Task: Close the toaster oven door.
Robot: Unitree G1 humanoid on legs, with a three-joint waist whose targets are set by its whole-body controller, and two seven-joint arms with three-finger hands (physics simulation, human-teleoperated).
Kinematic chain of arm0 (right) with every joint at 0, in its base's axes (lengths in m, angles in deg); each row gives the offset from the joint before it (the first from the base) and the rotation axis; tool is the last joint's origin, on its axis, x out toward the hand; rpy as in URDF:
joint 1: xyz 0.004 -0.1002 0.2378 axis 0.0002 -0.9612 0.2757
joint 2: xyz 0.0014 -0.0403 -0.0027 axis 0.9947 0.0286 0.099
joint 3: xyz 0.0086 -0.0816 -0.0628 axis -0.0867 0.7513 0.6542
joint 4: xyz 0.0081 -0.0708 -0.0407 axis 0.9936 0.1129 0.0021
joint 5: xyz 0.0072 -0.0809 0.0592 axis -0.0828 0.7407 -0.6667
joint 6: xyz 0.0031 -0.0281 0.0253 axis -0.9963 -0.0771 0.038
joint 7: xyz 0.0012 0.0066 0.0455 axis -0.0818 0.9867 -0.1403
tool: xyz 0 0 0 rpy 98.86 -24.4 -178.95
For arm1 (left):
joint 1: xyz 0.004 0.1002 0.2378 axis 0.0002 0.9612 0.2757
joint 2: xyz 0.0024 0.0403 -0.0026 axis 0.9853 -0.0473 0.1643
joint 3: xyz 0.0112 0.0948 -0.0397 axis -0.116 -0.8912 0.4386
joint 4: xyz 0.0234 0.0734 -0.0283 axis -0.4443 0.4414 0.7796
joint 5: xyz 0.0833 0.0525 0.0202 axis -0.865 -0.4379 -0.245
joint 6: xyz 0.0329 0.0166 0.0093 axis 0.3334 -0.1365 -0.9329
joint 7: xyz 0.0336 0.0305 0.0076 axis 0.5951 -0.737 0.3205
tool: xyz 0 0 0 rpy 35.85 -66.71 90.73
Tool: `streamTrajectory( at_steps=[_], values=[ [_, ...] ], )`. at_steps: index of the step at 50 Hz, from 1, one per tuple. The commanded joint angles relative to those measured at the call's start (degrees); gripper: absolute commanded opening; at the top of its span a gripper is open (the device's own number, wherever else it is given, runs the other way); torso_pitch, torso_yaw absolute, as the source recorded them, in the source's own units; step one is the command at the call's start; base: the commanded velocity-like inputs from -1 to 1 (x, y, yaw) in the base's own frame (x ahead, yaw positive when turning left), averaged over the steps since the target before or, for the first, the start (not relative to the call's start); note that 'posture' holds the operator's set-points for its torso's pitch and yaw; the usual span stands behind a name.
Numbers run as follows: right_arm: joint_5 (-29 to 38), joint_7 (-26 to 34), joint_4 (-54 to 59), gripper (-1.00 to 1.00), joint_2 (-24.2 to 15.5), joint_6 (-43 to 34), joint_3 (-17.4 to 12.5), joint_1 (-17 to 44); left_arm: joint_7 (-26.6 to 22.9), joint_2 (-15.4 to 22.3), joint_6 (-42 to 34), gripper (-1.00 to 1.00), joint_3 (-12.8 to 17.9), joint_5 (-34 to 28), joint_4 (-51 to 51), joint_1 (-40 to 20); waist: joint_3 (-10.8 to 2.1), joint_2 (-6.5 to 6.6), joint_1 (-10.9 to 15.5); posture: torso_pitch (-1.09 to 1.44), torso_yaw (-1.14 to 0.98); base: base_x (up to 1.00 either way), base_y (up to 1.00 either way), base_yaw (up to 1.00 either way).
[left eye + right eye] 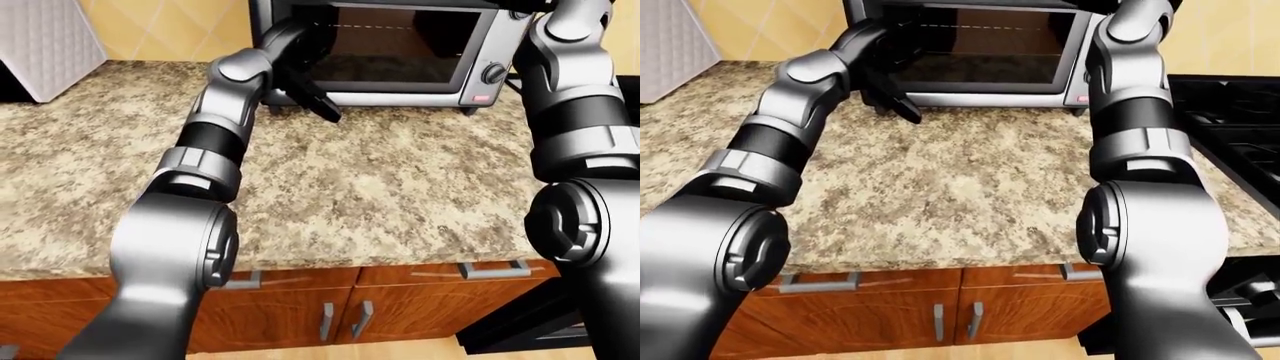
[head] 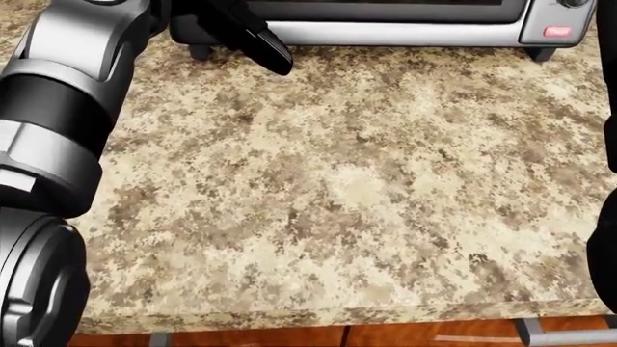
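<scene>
Left hand (image 1: 300, 64) sits at the toaster oven's (image 1: 400, 52) left edge, fingers (image 1: 322, 105) spread apart gripping nothing, so best press flat and level against the door; right hand's fingers, can't tell.

toaster oven (image 1: 400, 52) red label seems too blurred to read.

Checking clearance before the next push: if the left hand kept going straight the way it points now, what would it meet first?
Probably the silver toaster oven: the black left hand reaches toward its lower left corner. One finger slants down over the speckled granite counter. Depth is unclear, so contact cannot be confirmed.
</scene>
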Motion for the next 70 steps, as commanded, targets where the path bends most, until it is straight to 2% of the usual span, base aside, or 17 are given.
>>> streamTrajectory(
  at_steps=[1, 13, 25, 30, 41, 49, 63, 70],
  values=[
    [0.4, 0.0, -2.3, 1.00, -0.8, 1.4, 0.1, 2.2, 3.5, 1.4, 4.1, 1.00, 1.0, 0.1, -3.9, -4.2, -2.59, -0.15, 0.3, 0.00, 0.00, 0.00, 0.00, 0.00],
    [0.2, 0.0, -2.3, 1.00, -0.8, 1.3, 0.1, 2.2, 5.1, 2.1, 5.2, 1.00, 1.7, -1.7, -0.8, -6.1, -2.60, -0.16, 0.2, 0.00, 0.00, 0.00, 0.00, 0.00],
    [0.0, 0.0, -2.6, 1.00, -1.0, 1.0, 0.0, 2.1, 16.3, 3.8, 1.2, 1.00, 2.9, -6.4, 2.8, -7.6, -2.43, 0.05, -0.3, 0.00, 0.00, 0.00, 0.00, 0.00],
    [0.0, 0.0, -2.6, 1.00, -0.9, 1.1, 0.1, 2.0, 19.0, 4.4, 0.6, 1.00, 3.8, -7.3, 3.3, -7.9, -2.31, 0.34, -0.9, 0.00, 0.00, 0.00, 0.00, 0.00],
    [-0.1, 0.1, -2.7, 1.00, -0.9, 1.2, 0.1, 1.7, 20.7, 4.9, 0.2, 1.00, 4.5, -8.7, 3.6, -8.2, -2.21, 1.28, -1.9, 0.00, 0.00, 0.00, 0.00, 0.00],
    [-0.1, 0.0, -2.8, 1.00, -0.9, 1.2, 0.1, 1.6, 22.5, 5.5, -0.2, 1.00, 4.9, -9.6, 3.9, -8.1, -2.30, 1.42, -2.3, 0.00, 0.00, 0.00, 0.00, 0.00],
    [-0.2, 0.1, -2.8, 1.00, -1.1, 1.1, 0.0, 1.7, 29.6, 7.6, -2.5, 1.00, 6.6, -11.2, 4.8, -6.6, -2.42, 1.73, -2.7, 0.00, 0.00, 0.00, 0.00, 0.00],
    [-0.4, 0.1, -3.0, 1.00, -1.2, 1.1, 0.0, 1.5, 30.7, 7.9, -3.1, 1.00, 7.2, -11.6, 5.0, -6.0, -2.54, 2.02, -2.8, 0.00, 0.00, 0.00, 0.00, 0.00]
  ],
)
